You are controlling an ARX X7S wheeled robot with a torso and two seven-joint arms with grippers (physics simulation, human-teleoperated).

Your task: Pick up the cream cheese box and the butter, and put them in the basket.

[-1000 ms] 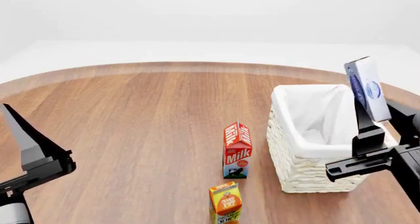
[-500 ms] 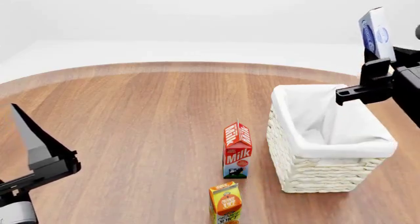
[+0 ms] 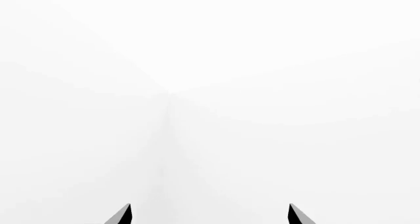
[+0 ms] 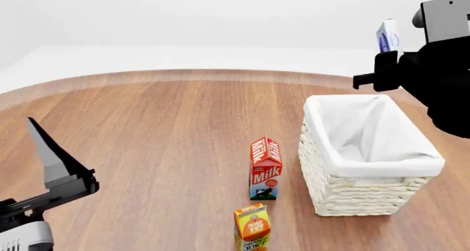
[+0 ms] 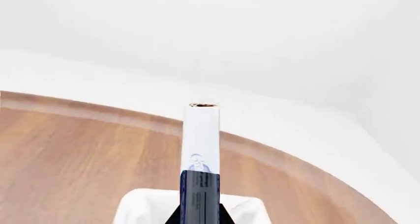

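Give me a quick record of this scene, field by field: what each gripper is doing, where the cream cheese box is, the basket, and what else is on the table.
right gripper: shut on the cream cheese box, raised above the basket's far end
left gripper: open, empty
basket: on the table, nothing visible inside
butter: not in view
other items: milk carton, orange juice carton, both upright

- "Milk" — white lettering on the red milk carton, on its slanted top and its front.
- "JUICE" — partly readable on the orange juice carton.
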